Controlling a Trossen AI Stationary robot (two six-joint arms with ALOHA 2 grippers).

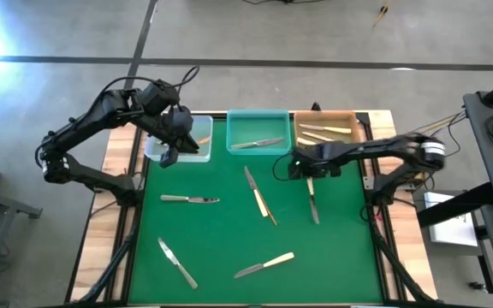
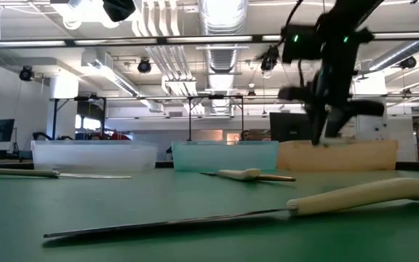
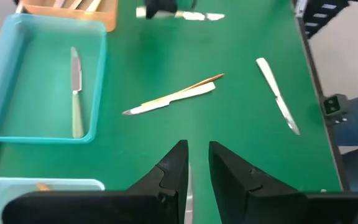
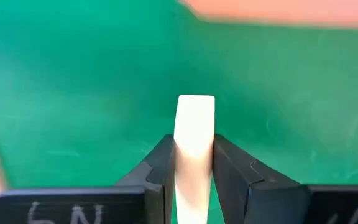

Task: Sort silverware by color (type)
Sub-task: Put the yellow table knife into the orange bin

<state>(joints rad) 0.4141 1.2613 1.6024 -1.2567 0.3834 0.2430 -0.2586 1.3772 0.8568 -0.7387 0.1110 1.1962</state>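
Observation:
My right gripper is in front of the amber bin, shut on a cream-handled knife. My left gripper hangs over the near rim of the clear bin; it is open by a narrow gap and holds nothing. Lying flat on the green mat are a silver knife, another silver knife, a cream-handled knife, and a cream-handled knife crossed with a gold piece. My right gripper pinches the knife's cream handle between its two fingers, close to the handle's free end. That end sticks out past the fingers toward the amber bin. The fingers come from above. The blade points toward the near edge; I cannot tell whether it touches the mat.
Three bins stand in a row at the far edge. The teal bin holds one knife, and the amber bin holds several gold and cream pieces. Bare mat lies between the scattered knives. The table frame runs along both sides.

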